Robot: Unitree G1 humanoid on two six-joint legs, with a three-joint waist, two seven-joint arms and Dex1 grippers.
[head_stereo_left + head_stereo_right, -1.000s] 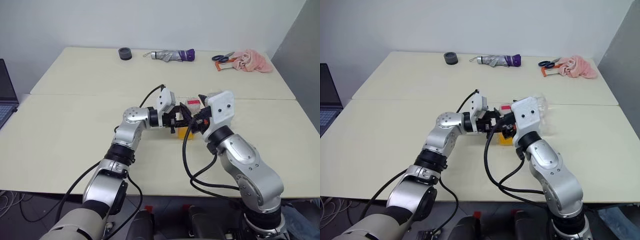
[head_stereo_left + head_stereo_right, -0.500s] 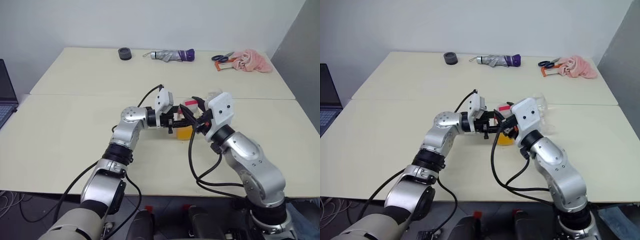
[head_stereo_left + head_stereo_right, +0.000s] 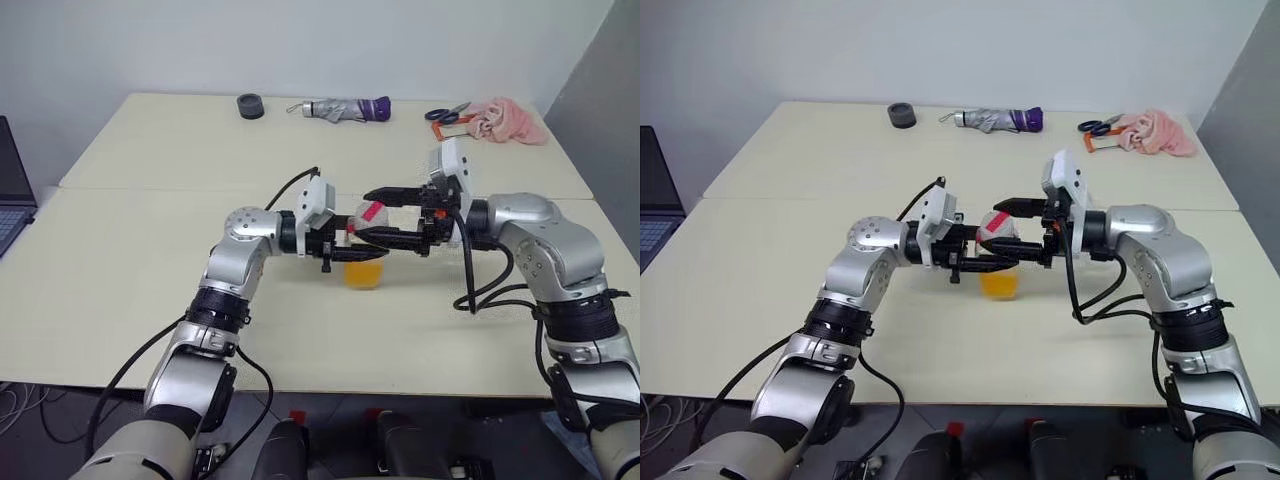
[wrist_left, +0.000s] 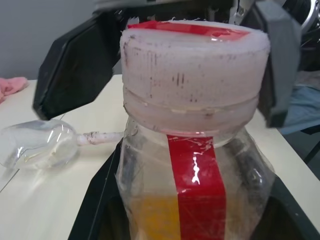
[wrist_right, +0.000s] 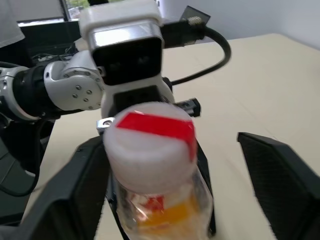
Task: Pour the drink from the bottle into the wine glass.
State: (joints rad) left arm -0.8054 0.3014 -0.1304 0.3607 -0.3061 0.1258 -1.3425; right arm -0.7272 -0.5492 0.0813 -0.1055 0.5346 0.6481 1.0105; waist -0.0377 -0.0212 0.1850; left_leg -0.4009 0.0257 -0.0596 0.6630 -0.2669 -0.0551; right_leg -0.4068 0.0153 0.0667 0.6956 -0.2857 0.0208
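The left end effector (image 3: pixel 352 243) stays clamped on the bottle (image 3: pixel 362 250), held upright, long axis vertical, cap (image 5: pixel 149 134) still on, near the middle of the bench (image 3: pixel 130 250). The right end effector (image 3: pixel 385 215), fingers spread wide, brackets the cap without gripping it. The step in hand looks like uncapping; next those fingers must close and twist. The wine glass (image 4: pixel 37 144) lies on its side on the bench beyond the bottle.

My arms are silver metal with black joint rings, white camera blocks above each black-fingered gripper, and looping black cables.
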